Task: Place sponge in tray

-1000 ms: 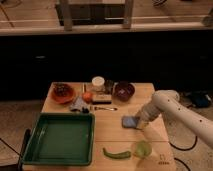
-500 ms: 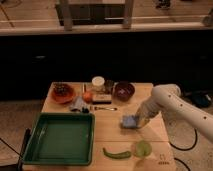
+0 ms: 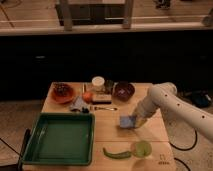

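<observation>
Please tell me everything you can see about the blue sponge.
The sponge is small, blue, flat and soft-looking, with rounded corners. It is over the right part of the wooden table, apart from the green tray. The gripper is shut on its right edge. It is lifted clear of the table.

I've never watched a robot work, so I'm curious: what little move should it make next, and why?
Probably lift the sponge a little higher and swing it toward the tray. The gripper looks shut on its right edge, and the tray stands apart, at the table's other end.
</observation>
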